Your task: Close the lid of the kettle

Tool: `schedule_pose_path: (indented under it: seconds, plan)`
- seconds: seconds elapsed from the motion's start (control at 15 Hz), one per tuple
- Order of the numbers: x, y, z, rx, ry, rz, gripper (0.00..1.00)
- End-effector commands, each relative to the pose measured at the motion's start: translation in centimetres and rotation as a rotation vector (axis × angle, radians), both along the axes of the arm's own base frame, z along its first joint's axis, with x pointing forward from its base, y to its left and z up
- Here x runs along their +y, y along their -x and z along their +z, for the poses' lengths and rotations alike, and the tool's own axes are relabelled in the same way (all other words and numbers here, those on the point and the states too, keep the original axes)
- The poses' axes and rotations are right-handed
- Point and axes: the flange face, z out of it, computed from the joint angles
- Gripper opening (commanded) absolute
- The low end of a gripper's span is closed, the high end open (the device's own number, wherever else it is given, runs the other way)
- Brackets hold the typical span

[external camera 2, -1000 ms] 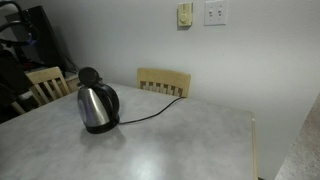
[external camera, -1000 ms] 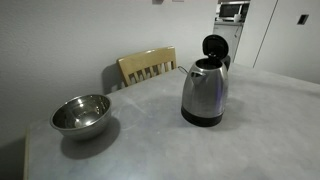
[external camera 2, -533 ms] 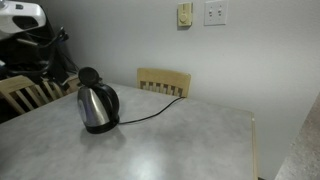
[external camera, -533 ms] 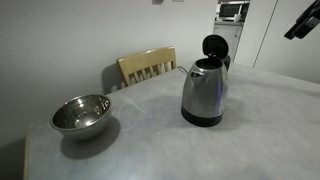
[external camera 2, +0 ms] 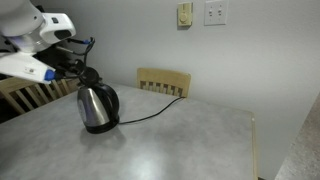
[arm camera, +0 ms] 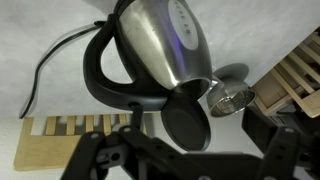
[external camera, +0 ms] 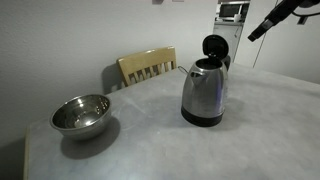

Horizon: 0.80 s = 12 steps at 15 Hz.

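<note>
The grey speckled table (external camera: 150,145) is carrying the scene. The white robot arm (external camera 2: 30,38) is hanging over its edge, wrist tilting down at the tall brushed-steel kettle (external camera: 205,92) standing upright mid-table. The black gripper (external camera 2: 78,62) is hovering just beside the kettle's top, fingers (arm camera: 95,158) spread wide, gripping nothing. The small round black lid (external camera: 214,46) is standing open on its hinge.

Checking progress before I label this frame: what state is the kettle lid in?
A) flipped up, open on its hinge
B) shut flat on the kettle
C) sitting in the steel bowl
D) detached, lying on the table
A: in an exterior view the lid stands upright above the open mouth of the kettle, attached at the rear of the rim.
</note>
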Motion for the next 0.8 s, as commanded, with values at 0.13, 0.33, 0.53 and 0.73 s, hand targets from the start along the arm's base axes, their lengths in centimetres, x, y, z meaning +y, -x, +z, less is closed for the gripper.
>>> schedule_pose_path:
  seconds: [0.13, 0.33, 0.53, 0.73]
  plan:
    - [-1.7, -4.3, -0.2, 0.133, 0.000, -0.022, 1.00]
    - [-1.8, -5.4, 0.3, 0.248, -0.083, 0.000, 1.00]
    - [-2.1, -6.4, 1.5, 0.291, -0.129, 0.024, 1.00]
    - [-2.5, -7.3, 2.4, 0.284, -0.157, 0.011, 1.00]
